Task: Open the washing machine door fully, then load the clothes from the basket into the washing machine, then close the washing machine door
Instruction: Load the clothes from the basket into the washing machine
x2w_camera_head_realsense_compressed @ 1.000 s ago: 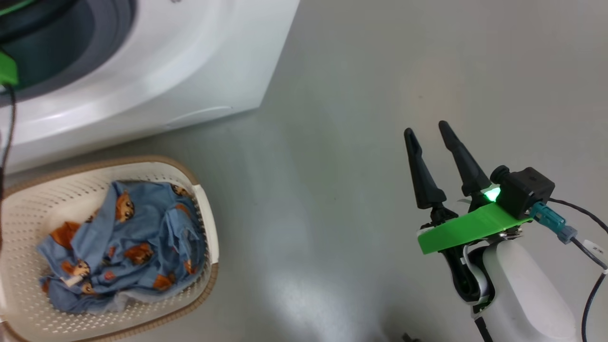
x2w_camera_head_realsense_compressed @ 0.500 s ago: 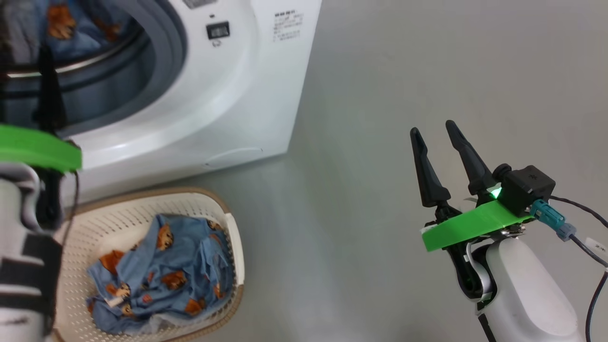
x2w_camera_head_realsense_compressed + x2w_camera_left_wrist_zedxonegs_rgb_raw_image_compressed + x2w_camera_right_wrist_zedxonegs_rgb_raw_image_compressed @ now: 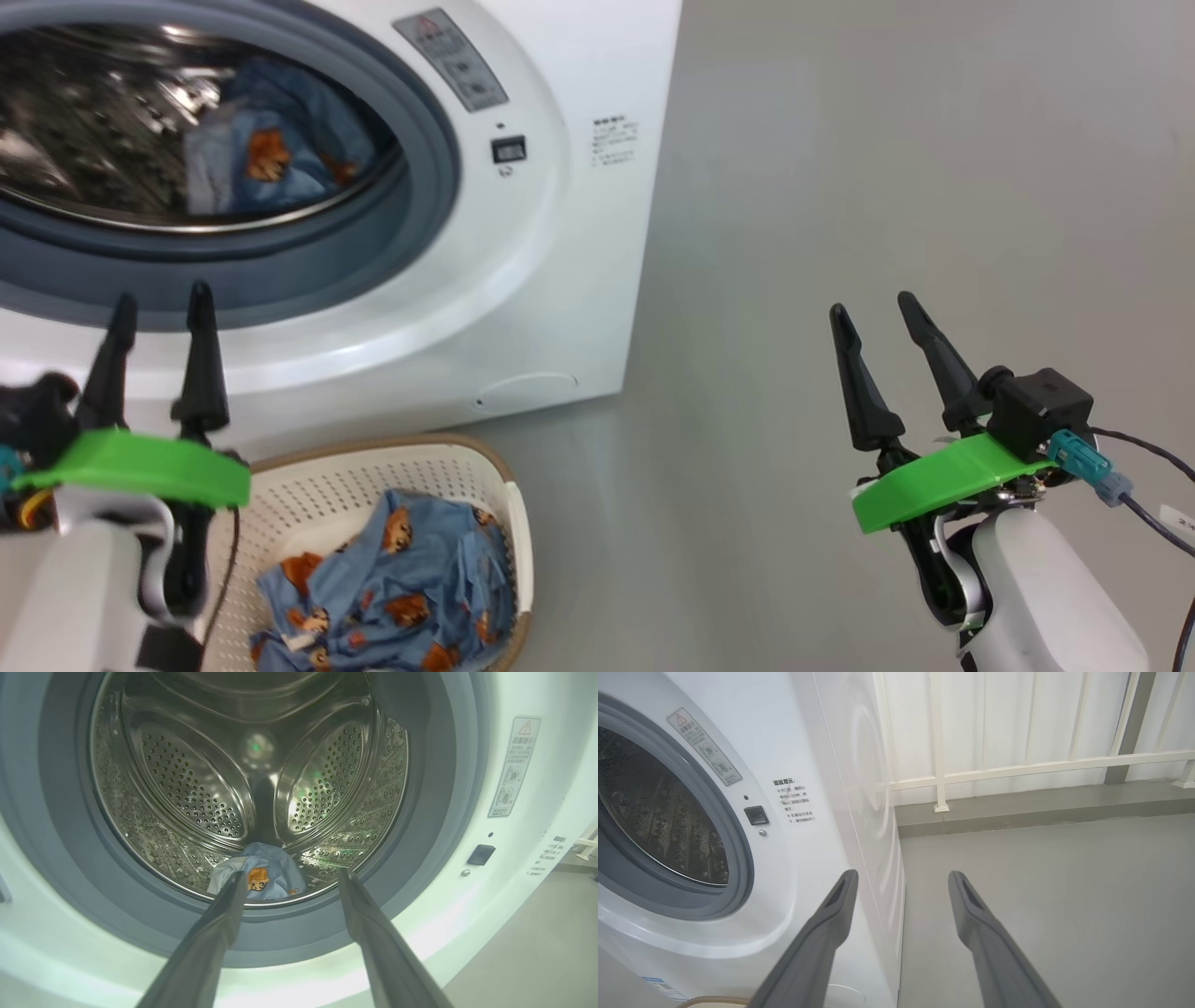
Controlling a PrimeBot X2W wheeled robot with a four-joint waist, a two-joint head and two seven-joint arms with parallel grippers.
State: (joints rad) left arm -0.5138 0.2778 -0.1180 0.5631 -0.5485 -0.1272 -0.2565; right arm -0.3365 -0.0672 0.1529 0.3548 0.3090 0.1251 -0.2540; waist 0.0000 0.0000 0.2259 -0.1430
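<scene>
- We hold our left gripper (image 3: 161, 294) before the lower rim of the round opening of the big white front-loading washing machine (image 3: 560, 233). Its two long dark fingers are spread apart with nothing between them.
- In the left wrist view we look straight into the perforated steel drum (image 3: 196, 779), ringed by the grey rubber gasket (image 3: 60, 849).
- One piece of the light blue, bear-printed clothes (image 3: 266, 868) lies at the drum's bottom, close behind its front lip.
- The rest of the clothes (image 3: 411, 597) lie bundled in the small cream-white perforated plastic basket with a brown rim (image 3: 308, 476), toward its right end.
- The basket stands on the grey floor (image 3: 887, 140), just beside the foot of the machine's front, below a round white flap (image 3: 527, 387).
- Our right gripper (image 3: 873, 303) hovers over bare floor, well apart from the machine's right corner. Its fingers are likewise spread and empty.
</scene>
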